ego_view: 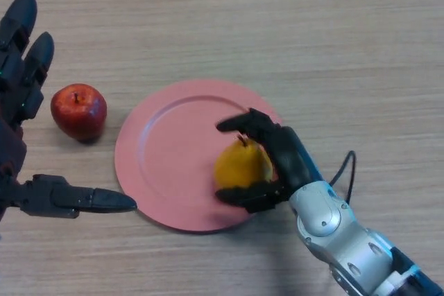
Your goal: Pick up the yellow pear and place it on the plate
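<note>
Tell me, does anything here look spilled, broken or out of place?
Nothing stands out. The right hand has its fingers curled round the yellow pear over the pink plate; a red apple sits upright beside the plate.

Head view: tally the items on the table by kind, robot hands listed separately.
Fruit: 2, yellow pear held over the plate, red apple on the table
Plates: 1, pink plate
Hands: 2, right hand, left hand
Total: 5
</note>
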`<state>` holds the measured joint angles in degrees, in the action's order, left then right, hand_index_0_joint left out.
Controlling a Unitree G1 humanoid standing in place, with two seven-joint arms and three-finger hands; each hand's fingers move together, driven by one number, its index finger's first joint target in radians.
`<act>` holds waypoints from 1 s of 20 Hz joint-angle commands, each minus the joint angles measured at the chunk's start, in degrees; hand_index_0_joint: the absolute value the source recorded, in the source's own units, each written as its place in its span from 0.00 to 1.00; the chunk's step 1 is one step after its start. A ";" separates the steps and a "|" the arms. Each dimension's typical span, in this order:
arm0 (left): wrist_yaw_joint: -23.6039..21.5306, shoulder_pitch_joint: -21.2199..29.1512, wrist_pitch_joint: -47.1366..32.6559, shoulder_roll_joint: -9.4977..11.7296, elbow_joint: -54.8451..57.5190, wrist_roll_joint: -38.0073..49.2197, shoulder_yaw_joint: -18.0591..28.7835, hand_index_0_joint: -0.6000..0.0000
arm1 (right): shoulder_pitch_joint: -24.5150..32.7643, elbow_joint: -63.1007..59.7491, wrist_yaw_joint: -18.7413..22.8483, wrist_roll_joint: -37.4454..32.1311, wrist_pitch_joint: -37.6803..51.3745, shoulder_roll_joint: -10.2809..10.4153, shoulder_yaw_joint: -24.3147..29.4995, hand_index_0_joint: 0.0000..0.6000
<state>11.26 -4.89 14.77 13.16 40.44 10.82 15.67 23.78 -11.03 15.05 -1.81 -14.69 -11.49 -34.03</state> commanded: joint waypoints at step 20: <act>0.70 1.17 -5.34 1.27 2.44 1.71 1.50 1.00 | -27.44 64.11 -19.26 -1.13 -8.63 -0.20 31.50 0.00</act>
<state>12.54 -4.92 14.98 12.89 40.23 12.37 15.70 -4.60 50.21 -5.82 -0.57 -28.33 -11.28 -5.06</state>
